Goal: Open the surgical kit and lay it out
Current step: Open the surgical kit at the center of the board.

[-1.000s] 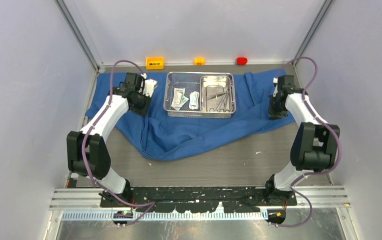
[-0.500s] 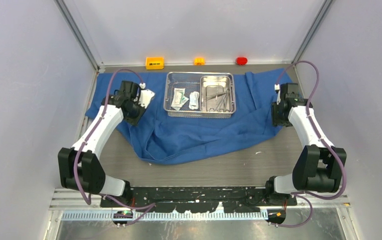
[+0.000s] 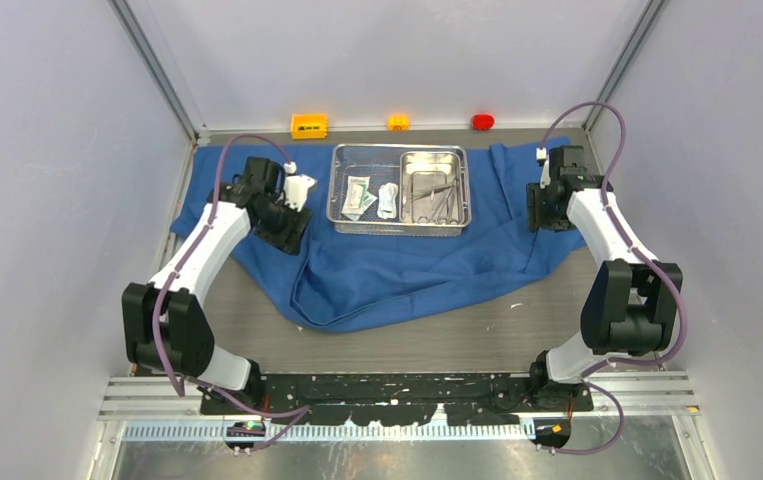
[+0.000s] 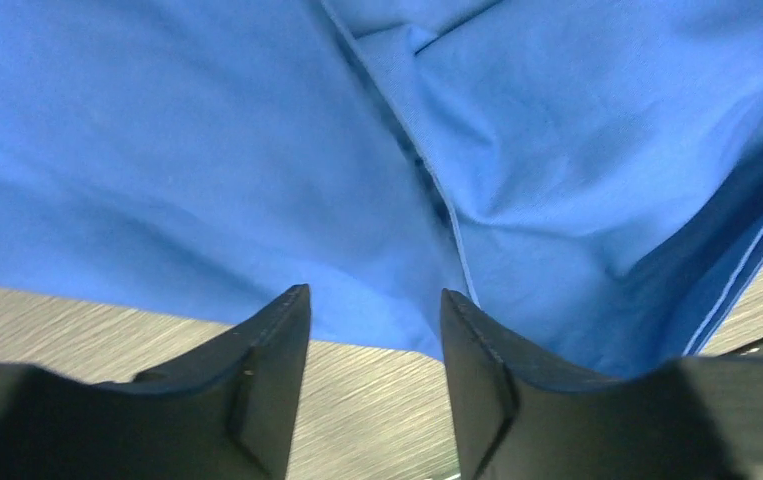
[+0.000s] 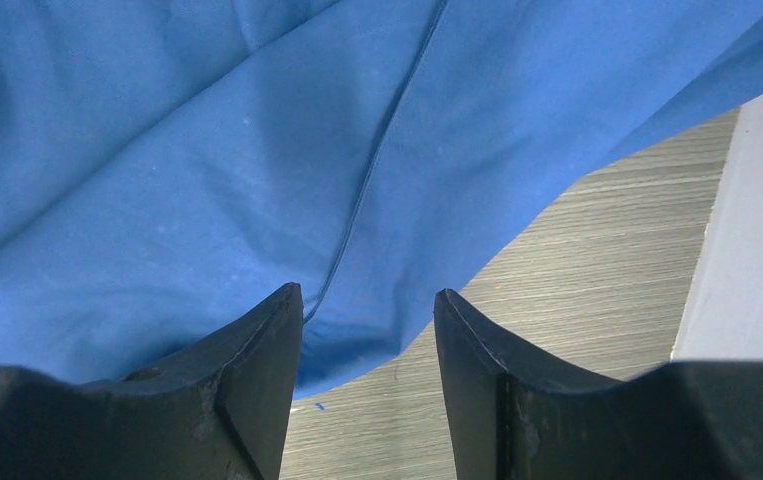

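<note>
1. the blue cloth lies spread over the far half of the tabletop, reaching close to its left and right edges; the mesh tray sits on it by the middle of the far edge; the steel pan fills the tray's right part, the small packets lie in its left part, and the scissors and forceps rest inside the pan.
2. the left gripper hangs well above the cloth's left side, jaws apart with nothing between them; the right gripper hangs over the cloth's right border, also parted and empty.
3. the cloth looks soft, light and limp; it will wrinkle and drag rather than slide flat, so a hemmed edge or a corner is the best hold, pinched thin and pulled outward low over the tabletop; pulling hard could shift the tray, which looks stiff and fairly heavy; its raised rim offers a firm hold; the thin steel tools are probably slippery and lie flat, so the handle rings may be easier to catch; the packets are light and flimsy.
4. the cloth's long axis runs left to right along the far edge; its near border sags to a point toward the near left, with folds bunched by the left gripper; the tray's long side also runs left to right; the tools seem to lie far to near, though they are too small to be sure.
</note>
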Controlling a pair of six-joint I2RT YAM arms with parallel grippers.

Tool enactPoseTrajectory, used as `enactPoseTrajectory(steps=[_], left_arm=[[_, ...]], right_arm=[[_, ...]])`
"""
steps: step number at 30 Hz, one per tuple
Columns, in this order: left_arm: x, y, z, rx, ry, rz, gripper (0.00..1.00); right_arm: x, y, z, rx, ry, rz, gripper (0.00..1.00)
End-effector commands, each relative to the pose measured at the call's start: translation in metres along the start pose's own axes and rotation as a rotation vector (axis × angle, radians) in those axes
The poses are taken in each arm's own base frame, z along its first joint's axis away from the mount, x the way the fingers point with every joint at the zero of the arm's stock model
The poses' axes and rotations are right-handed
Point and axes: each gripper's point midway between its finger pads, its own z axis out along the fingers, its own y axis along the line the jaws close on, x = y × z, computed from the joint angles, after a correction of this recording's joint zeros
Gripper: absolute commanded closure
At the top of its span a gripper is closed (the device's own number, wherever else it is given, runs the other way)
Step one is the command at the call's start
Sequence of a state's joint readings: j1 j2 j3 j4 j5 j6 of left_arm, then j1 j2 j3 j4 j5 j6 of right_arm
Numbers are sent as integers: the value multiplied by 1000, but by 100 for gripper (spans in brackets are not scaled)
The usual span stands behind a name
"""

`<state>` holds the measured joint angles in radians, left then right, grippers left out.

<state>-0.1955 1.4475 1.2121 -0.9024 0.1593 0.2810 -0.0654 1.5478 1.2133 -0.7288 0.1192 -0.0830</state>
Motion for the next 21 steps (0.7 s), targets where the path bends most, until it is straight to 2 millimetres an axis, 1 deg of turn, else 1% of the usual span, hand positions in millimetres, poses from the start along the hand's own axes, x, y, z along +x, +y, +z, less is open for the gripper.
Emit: enactPoseTrajectory(steps=[1,5,10,14,16,21], left_arm=[[-22,-14,5,77,-38,-63,43],[-26,-11,21,55,-16,-78,32],[-44,-8,38,21,-30,-79,28],[-59,-5,52,-37,-22,-55,28],[-61,-1,62,-74,3,-44,30],[-62,15,73,-168,29,-31,34]], right_arm=[[-8,5,-3,-27,-51,23,44],[0,7,0,-36,-40,22,45],[3,12,2,-59,-32,26,45],[3,13,2,-66,-28,26,45],[4,13,1,-67,-29,24,45],[8,14,1,-75,-28,22,46]])
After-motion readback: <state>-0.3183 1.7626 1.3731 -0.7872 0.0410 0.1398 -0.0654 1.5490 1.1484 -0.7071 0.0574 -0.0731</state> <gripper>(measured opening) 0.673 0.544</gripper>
